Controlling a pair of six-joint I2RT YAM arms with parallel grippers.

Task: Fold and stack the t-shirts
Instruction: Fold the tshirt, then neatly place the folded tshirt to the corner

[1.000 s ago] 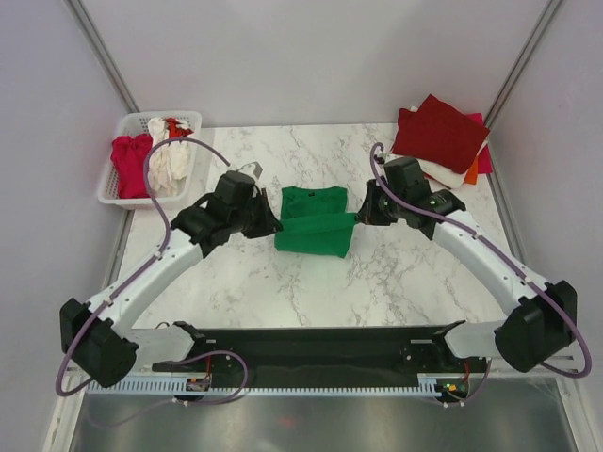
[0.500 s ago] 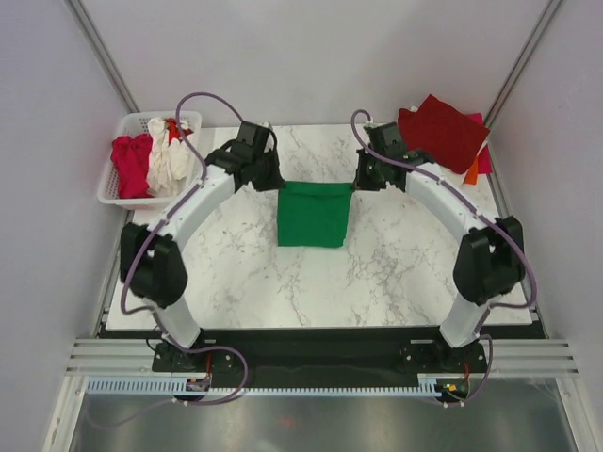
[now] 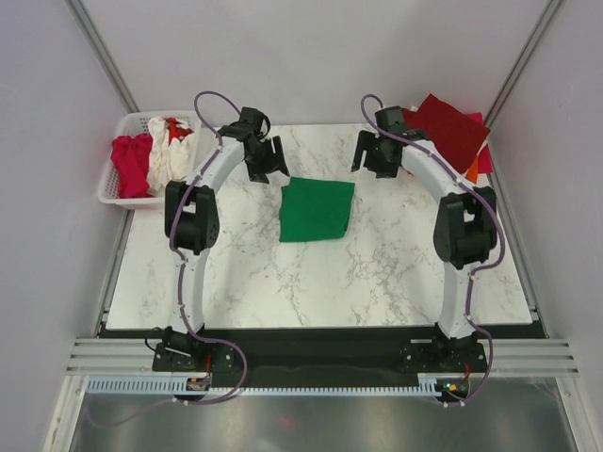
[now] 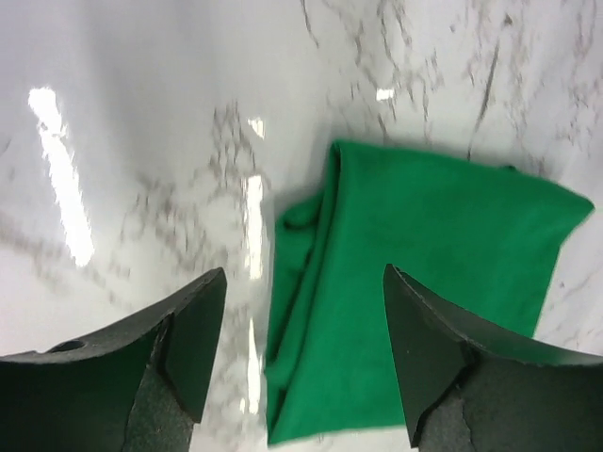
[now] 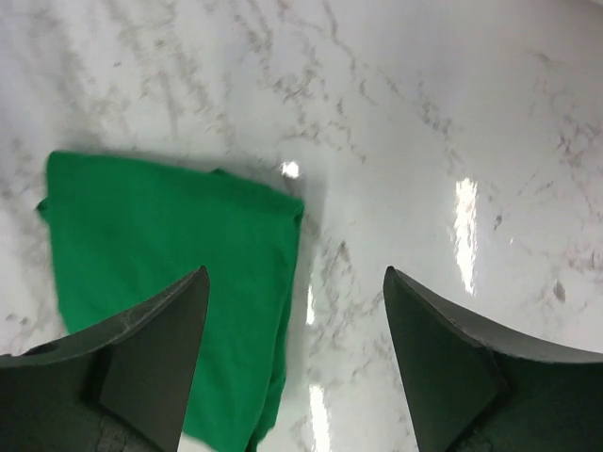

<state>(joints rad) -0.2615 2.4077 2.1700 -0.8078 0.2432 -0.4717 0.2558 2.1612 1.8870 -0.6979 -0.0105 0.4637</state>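
A bright green t-shirt (image 3: 317,209) lies folded in a neat square on the white marble table (image 3: 377,273). It sits toward the back, about in the middle, with bare table all around it.

The left gripper (image 4: 303,278) hangs over the shirt's far left corner. Its two black fingers (image 4: 193,330) are spread wide and hold nothing. The right gripper (image 5: 295,273) hangs near the far right corner, a bit off to the side. Its fingers are spread wide too, and it holds nothing.

At the back left corner of the table, jutting a little past the left edge, stands a white plastic slatted basket (image 3: 109,188). In it are a crumpled magenta shirt (image 3: 130,162), a white shirt (image 3: 170,160) and a bit of red cloth (image 3: 176,125).

At the back right corner is a pile of folded shirts. A dark red shirt (image 3: 450,127) lies on top, and orange (image 3: 471,173) and magenta (image 3: 484,158) edges peek out below. The right arm (image 3: 429,179) reaches across the pile's near side and hides part of it.
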